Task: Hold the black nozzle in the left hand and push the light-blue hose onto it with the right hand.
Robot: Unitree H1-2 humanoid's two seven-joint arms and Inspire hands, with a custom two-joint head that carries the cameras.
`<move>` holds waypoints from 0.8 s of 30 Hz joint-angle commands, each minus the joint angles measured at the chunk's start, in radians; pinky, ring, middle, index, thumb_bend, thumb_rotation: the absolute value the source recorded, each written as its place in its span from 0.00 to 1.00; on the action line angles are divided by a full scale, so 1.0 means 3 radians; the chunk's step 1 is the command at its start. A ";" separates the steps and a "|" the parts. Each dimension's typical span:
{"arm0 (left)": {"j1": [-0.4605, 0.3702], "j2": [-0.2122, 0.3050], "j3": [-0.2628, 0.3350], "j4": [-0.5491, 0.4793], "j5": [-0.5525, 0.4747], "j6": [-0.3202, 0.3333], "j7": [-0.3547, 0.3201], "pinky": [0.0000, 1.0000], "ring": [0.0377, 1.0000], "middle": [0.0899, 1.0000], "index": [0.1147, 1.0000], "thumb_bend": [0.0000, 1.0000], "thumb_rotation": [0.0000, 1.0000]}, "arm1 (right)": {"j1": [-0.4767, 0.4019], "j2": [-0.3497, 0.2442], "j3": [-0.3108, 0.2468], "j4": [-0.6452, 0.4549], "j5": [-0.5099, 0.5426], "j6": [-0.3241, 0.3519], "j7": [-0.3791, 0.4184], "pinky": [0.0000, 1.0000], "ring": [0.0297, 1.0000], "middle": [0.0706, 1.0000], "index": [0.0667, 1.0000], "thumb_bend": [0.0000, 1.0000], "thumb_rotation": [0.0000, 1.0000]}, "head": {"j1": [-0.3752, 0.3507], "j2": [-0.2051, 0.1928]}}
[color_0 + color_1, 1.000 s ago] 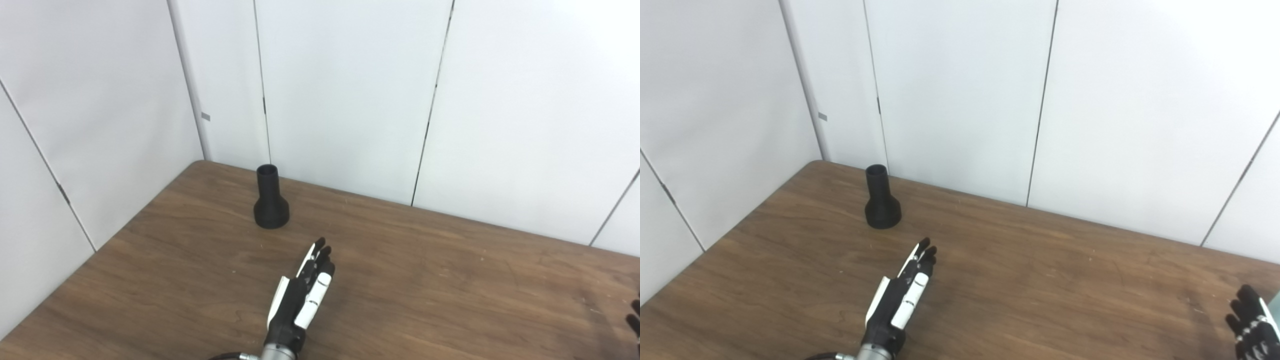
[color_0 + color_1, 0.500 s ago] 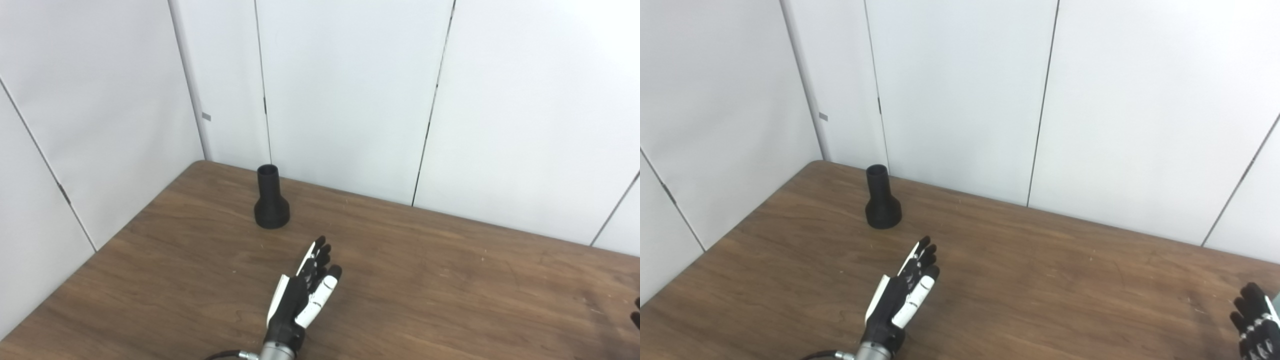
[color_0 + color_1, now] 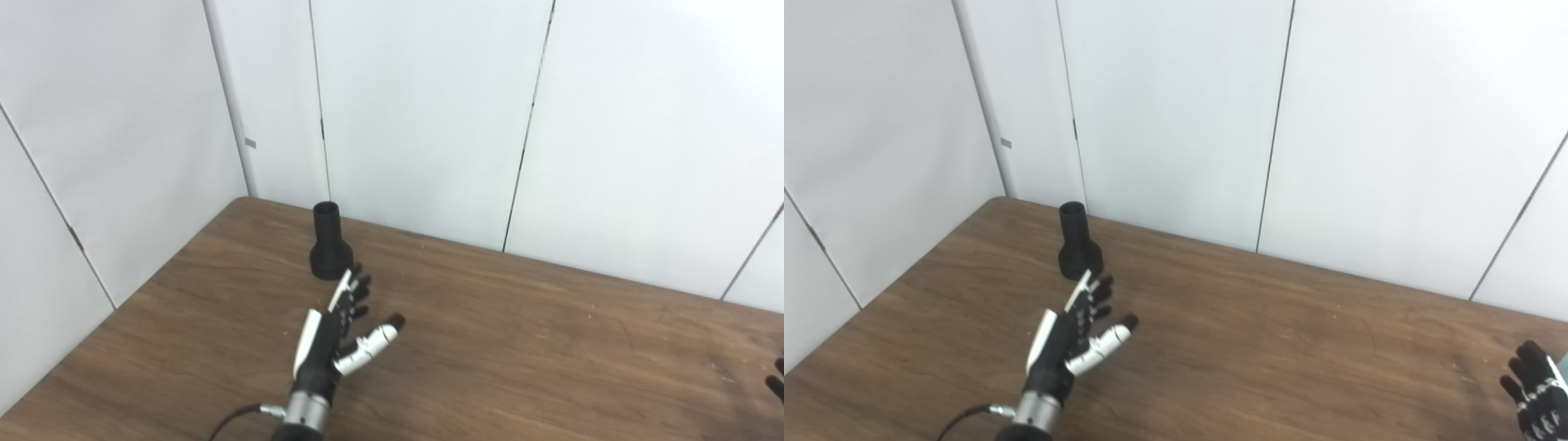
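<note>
Both views show left hand (image 3: pixel 335 334) spread near nozzle (image 3: pixel 329 244); right hand (image 3: pixel 1536 399), spread, clearer in right eye view

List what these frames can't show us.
- Light-blue hose: not identifiable; only a pale sliver at the right eye view's right edge.
- Right robot hand: cut by the frame corner, grasp unreadable.
- Black nozzle: base front partly covered by the open left robot hand; contact unclear.

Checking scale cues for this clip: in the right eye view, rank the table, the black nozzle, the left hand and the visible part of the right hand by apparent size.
1. Table, by far the largest.
2. Left hand, open; it is nearer the camera, which enlarges it.
3. Black nozzle, smaller-looking than the left hand but farther away.
4. Right hand, cut off by the frame edge; only its fingers show.
</note>
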 commanded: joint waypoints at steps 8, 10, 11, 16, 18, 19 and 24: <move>-0.0154 0.0225 0.0062 -0.0238 0.0189 0.0145 0.0016 0.87 0.91 0.92 0.94 0.62 0.47 | 0.0161 0.0136 0.0036 0.0254 -0.0076 -0.0067 -0.0057 0.90 0.94 0.94 0.93 0.60 0.97 | -0.0025 0.0030; -0.0178 0.0263 0.0082 -0.0254 0.0198 0.0177 0.0012 0.88 0.92 0.92 0.94 0.63 0.48 | 0.0161 0.0137 0.0035 0.0253 -0.0082 -0.0066 -0.0058 0.90 0.94 0.94 0.93 0.60 0.97 | -0.0025 0.0030; -0.0197 0.0287 0.0093 -0.0265 0.0205 0.0200 0.0010 0.89 0.92 0.92 0.93 0.63 0.48 | 0.0161 0.0138 0.0035 0.0256 -0.0086 -0.0067 -0.0058 0.90 0.94 0.94 0.93 0.60 0.97 | -0.0025 0.0033; -0.0287 0.0382 0.0137 -0.0289 0.0224 0.0283 0.0014 0.90 0.93 0.92 0.93 0.67 0.47 | 0.0155 0.0141 0.0030 0.0278 -0.0081 -0.0067 -0.0054 0.90 0.94 0.94 0.93 0.61 0.96 | -0.0029 0.0034; -0.0313 0.0407 0.0145 -0.0288 0.0238 0.0302 0.0021 0.90 0.93 0.92 0.93 0.67 0.46 | 0.0148 0.0139 0.0027 0.0296 -0.0074 -0.0070 -0.0050 0.90 0.94 0.95 0.93 0.62 0.96 | -0.0029 0.0034; -0.0322 0.0417 0.0148 -0.0286 0.0246 0.0306 0.0023 0.90 0.93 0.92 0.93 0.68 0.45 | 0.0146 0.0138 0.0026 0.0303 -0.0073 -0.0071 -0.0049 0.90 0.94 0.95 0.93 0.64 0.96 | -0.0029 0.0034; -0.0389 0.0532 0.0216 -0.0243 0.0280 0.0296 0.0031 0.89 0.92 0.92 0.93 0.70 0.45 | 0.0162 0.0143 0.0022 0.0266 -0.0074 -0.0047 -0.0055 0.90 0.94 0.95 0.94 0.68 0.95 | -0.0053 0.0057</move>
